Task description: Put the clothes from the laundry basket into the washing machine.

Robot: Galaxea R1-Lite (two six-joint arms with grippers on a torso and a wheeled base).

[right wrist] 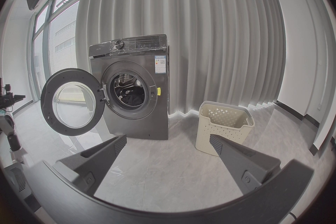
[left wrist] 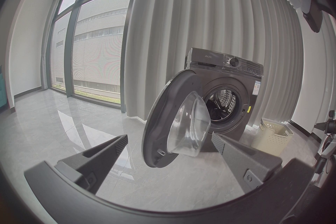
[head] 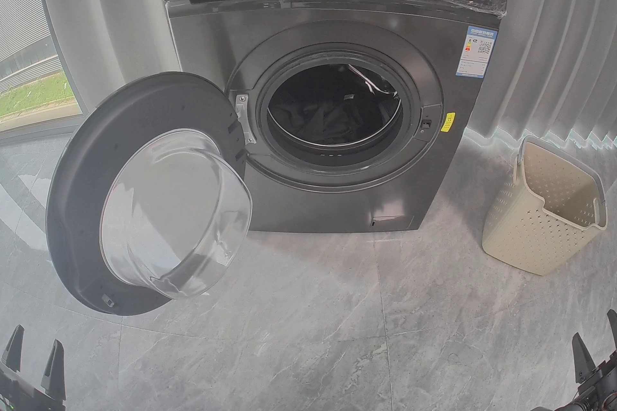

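The loading part looks done, or nearly so: dark clothes [head: 328,113] lie in a crumpled heap in the lower half of the drum [left wrist: 225,99] of the washing machine [head: 334,207], and the cream laundry basket [head: 540,219], standing on the floor [head: 321,316] to the machine's right and just in front of the curtain [head: 553,14], shows only its perforated walls, with no garment visible as far as its inside can be seen. What seems left is to shut the round door [head: 83,174], which hangs swung wide to the left on its hinge, its clear bowl-shaped window facing the room. The clothes read as soft black or charcoal fabric, folded over on itself, sitting well back from the rubber rim, so nothing appears to trail over the edge where the door would catch it. The left gripper [head: 36,336] sits low near the floor, below the open door, released with its jaws spread and nothing between them; the right gripper [head: 594,325] sits low on the other side, nearer than the basket, likewise spread apart and empty
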